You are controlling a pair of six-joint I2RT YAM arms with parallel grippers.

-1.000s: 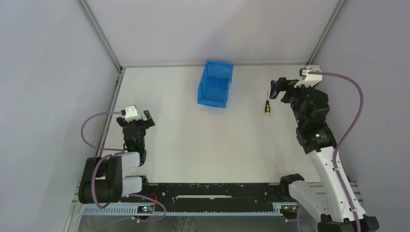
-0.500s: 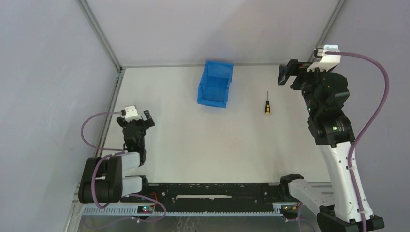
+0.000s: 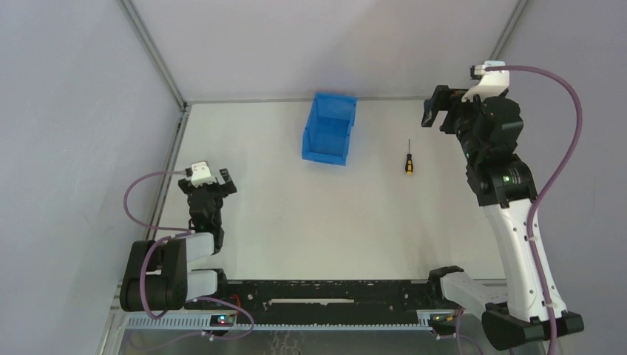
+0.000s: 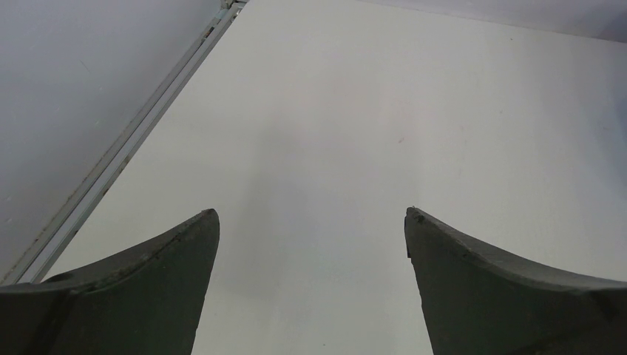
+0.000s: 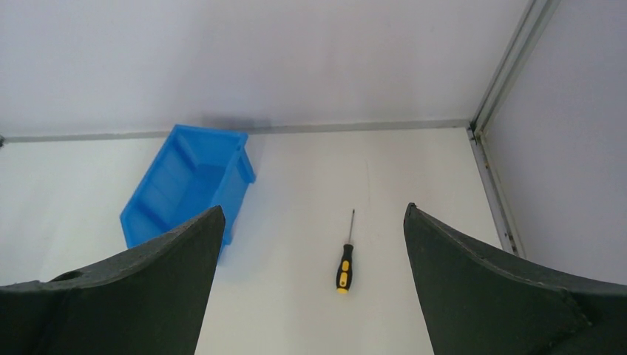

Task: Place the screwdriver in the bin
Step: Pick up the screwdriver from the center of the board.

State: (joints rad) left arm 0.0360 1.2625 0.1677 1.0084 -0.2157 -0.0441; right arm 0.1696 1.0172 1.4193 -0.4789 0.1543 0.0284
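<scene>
Screwdriver (image 3: 407, 157) is seen lying flat on the counter, right of centre, with its shaft toward the far edge. Bin (image 3: 323, 156) stands well apart to its left, near the far edge. Right gripper (image 3: 438, 118) hangs raised near the far right corner, jaws spread, nothing held. Left gripper (image 4: 312, 213) sits by the left edge, jaws apart, empty.

Risks judged: the slim handle could be rolled or pinched askew by an off-centre descent. The shaft could be caught on the bin wall at release.
</scene>
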